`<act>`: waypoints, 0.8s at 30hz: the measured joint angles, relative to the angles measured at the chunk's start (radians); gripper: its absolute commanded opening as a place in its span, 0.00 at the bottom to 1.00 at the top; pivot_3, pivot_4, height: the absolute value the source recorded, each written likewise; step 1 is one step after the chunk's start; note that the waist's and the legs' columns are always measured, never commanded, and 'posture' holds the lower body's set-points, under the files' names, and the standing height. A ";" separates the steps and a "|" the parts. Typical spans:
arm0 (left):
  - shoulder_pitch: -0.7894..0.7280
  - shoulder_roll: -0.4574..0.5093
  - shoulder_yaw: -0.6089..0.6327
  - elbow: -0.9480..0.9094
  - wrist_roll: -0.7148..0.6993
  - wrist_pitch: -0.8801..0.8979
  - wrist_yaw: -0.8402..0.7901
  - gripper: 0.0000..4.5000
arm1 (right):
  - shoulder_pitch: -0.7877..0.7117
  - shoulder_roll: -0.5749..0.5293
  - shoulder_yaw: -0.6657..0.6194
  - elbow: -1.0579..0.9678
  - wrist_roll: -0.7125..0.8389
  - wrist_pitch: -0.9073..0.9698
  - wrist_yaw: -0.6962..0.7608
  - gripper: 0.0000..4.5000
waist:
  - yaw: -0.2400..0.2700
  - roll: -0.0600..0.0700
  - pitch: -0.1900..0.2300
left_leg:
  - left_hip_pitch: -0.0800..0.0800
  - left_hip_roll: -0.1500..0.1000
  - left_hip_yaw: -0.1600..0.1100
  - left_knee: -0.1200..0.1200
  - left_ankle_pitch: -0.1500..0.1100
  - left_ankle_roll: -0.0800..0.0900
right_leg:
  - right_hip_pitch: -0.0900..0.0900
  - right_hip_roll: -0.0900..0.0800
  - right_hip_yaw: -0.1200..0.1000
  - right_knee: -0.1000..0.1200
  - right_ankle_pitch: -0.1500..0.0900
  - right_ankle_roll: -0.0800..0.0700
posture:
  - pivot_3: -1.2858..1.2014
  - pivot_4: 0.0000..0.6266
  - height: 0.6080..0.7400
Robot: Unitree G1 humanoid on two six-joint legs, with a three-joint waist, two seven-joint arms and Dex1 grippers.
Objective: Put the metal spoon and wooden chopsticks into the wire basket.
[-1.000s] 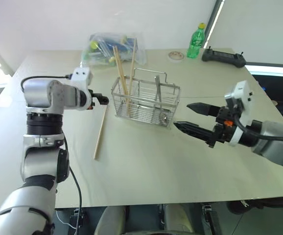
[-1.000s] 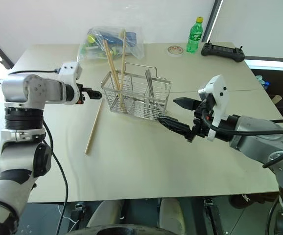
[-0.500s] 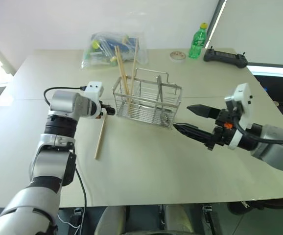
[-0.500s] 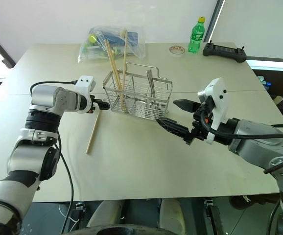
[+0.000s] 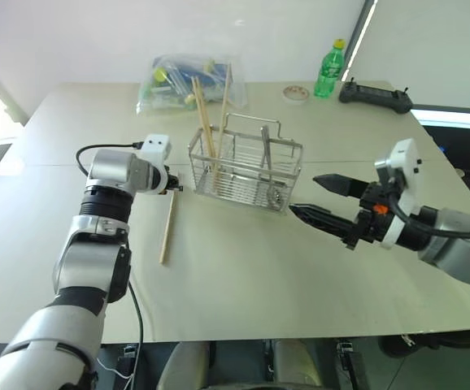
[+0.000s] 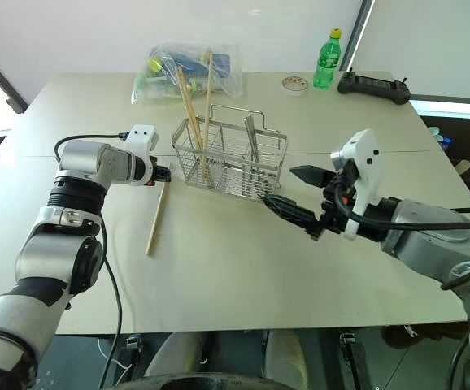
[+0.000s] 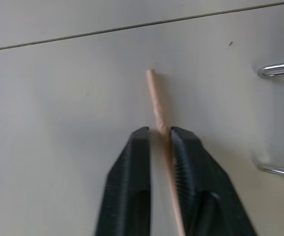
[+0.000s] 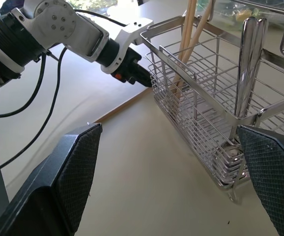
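Note:
The wire basket [image 5: 245, 169] stands mid-table. Three wooden chopsticks [image 5: 206, 122] lean upright in its left end, and the metal spoon [image 8: 247, 64] stands in its right end, bowl down. A fourth wooden chopstick [image 5: 167, 231] lies flat on the table, left of the basket. My left gripper [image 5: 172, 188] is down at that stick's far end, beside the basket's left wall, and is closing on the stick [image 7: 154, 93]. My right gripper [image 5: 302, 195] hangs open to the right of the basket, well above the table, with nothing between its fingers [image 8: 78, 167].
A clear plastic bag [image 5: 174, 81] of items lies behind the basket. A green bottle [image 5: 326, 71], a tape roll [image 5: 295, 94] and a black controller [image 5: 373, 95] sit at the back right. Bare table [image 5: 243, 276] stretches in front of the basket.
My left gripper has come down onto the far end of the lying chopstick and is closing on it. The right arm has stayed still.

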 measured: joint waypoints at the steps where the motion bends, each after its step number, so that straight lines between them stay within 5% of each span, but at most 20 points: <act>1: -0.003 0.000 0.002 0.005 0.001 0.001 -0.002 0.01 | 0.005 -0.004 -0.003 0.000 0.000 0.000 0.004 1.00 | -0.001 0.000 0.000 | 0.000 0.000 0.000 0.000 0.000 0.000 | 0.000 0.000 0.000 0.000 0.000 0.000 | 0.52 0.24 0.71; 12: -0.035 -0.002 0.065 0.081 0.003 -0.021 0.026 0.01 | 0.010 -0.018 -0.007 -0.005 0.000 0.000 0.025 1.00 | -0.003 0.000 0.000 | 0.000 0.000 0.000 0.000 0.000 0.000 | 0.000 0.000 0.000 0.000 0.000 0.000 | 0.52 0.24 0.71; 17: -0.114 0.079 0.244 0.198 -0.005 -0.269 0.165 0.01 | -0.006 -0.034 -0.007 0.016 0.000 0.002 0.048 1.00 | -0.006 -0.002 0.001 | 0.000 0.001 0.000 -0.001 0.000 0.000 | -0.003 0.001 0.000 0.001 0.000 0.000 | 0.52 0.24 0.71; 20: -0.147 0.119 0.350 0.194 -0.021 -0.580 0.226 0.01 | -0.030 -0.040 -0.005 0.029 0.000 0.003 0.060 1.00 | -0.002 -0.002 0.001 | -0.001 0.001 0.000 -0.001 0.000 0.000 | -0.003 -0.001 0.000 0.000 0.000 0.000 | 0.52 0.24 0.71; 24: -0.179 0.134 0.440 0.118 -0.078 -0.780 0.222 0.01 | -0.032 -0.042 -0.005 0.046 0.001 0.007 0.066 1.00 | 0.003 -0.003 0.001 | -0.002 -0.001 0.000 0.000 0.000 0.000 | -0.001 -0.003 0.000 -0.003 0.002 0.003 | 0.52 0.24 0.71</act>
